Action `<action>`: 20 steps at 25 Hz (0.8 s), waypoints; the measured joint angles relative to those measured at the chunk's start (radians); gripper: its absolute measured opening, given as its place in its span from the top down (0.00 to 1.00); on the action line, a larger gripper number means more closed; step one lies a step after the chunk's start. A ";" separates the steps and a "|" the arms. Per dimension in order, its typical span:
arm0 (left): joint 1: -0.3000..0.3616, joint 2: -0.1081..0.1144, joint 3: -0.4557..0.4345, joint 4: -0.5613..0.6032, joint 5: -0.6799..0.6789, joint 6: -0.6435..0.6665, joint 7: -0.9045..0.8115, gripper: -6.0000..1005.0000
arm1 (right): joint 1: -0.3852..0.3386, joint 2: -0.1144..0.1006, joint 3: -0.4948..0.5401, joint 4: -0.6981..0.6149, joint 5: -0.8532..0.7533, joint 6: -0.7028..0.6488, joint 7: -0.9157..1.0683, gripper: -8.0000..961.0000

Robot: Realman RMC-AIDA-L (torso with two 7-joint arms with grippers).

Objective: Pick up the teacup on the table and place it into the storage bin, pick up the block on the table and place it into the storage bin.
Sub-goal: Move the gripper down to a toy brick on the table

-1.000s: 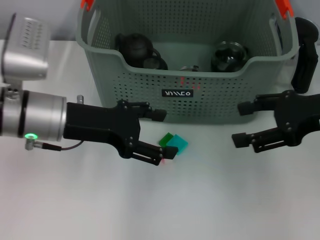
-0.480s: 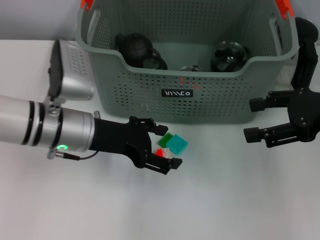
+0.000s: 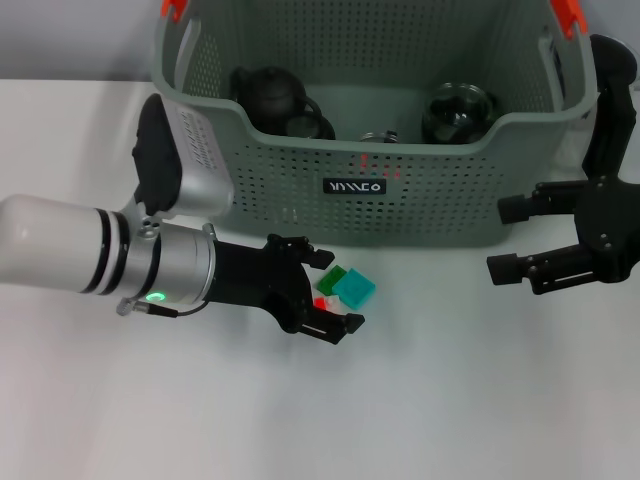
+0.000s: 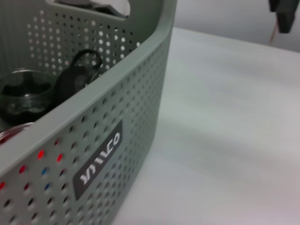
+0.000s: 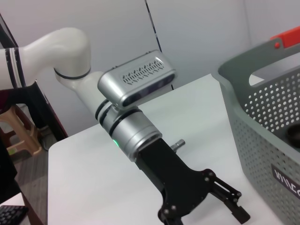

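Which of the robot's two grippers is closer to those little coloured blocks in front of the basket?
The left. The left gripper sits open right at the coloured blocks, fingers on either side. The right gripper hangs open far off, near the storage bin's right corner.

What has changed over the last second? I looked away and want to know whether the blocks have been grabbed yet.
Not yet. The left gripper advanced with open fingers until they flank the blocks, its arm swinging in from the left. The right gripper stayed almost where it was, open. The blocks lie where they were, in front of the storage bin, whose contents are unchanged.
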 joint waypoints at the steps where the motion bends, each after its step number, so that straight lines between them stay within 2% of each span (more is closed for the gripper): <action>1: -0.001 -0.001 0.009 -0.005 0.000 -0.016 -0.002 0.05 | 0.001 -0.001 0.000 0.008 0.000 0.000 -0.001 0.01; 10: -0.013 -0.002 0.042 -0.068 0.000 -0.139 -0.017 0.05 | 0.006 -0.004 -0.002 0.037 0.000 0.006 -0.008 0.01; 20: -0.021 -0.003 0.052 -0.091 -0.002 -0.167 -0.052 0.05 | 0.006 0.000 -0.008 0.037 -0.001 0.007 -0.009 0.01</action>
